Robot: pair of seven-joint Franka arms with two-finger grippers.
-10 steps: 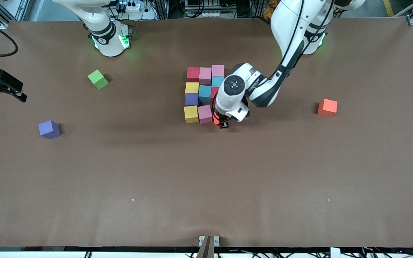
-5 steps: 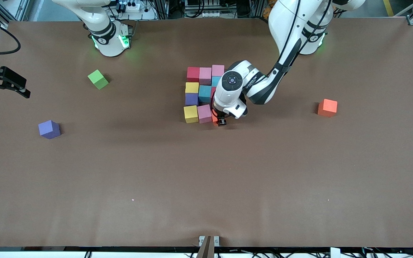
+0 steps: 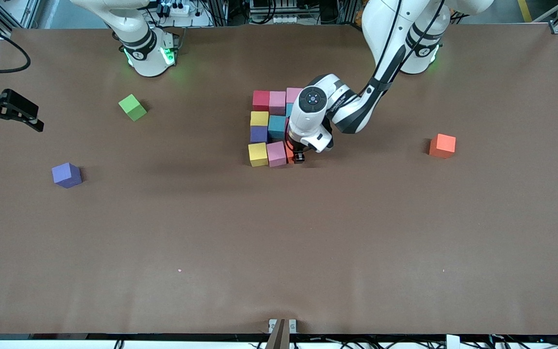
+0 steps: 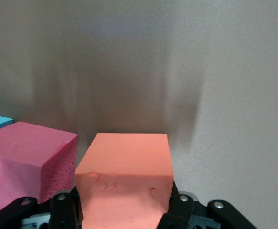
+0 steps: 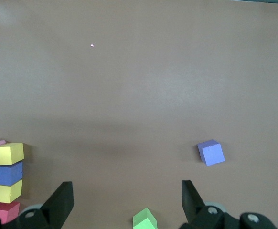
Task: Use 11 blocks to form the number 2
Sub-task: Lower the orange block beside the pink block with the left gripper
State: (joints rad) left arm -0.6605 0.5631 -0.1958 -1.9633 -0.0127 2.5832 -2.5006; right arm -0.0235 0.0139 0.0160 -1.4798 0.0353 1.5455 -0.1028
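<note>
orange matte foam cube (image 4: 123, 183) sits clamped between your left gripper (image 3: 297, 157) fingers, low at the end of the block figure's (image 3: 275, 127) row nearest the front camera, just beside the pink foam cube (image 3: 276, 153), with the yellow cube (image 3: 258, 154) next along. your right gripper (image 3: 15, 112) waits with jaws spread wide and empty at the right arm's end of the brown table (image 3: 279, 232). loose on that table you've got a light green cube (image 3: 132, 107), a purple cube (image 3: 66, 174) and a second orange cube (image 3: 442, 145).

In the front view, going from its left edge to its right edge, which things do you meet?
Right gripper → loose purple cube → green cube → the number 2 → left gripper, shut on an orange cube → loose orange cube.
</note>
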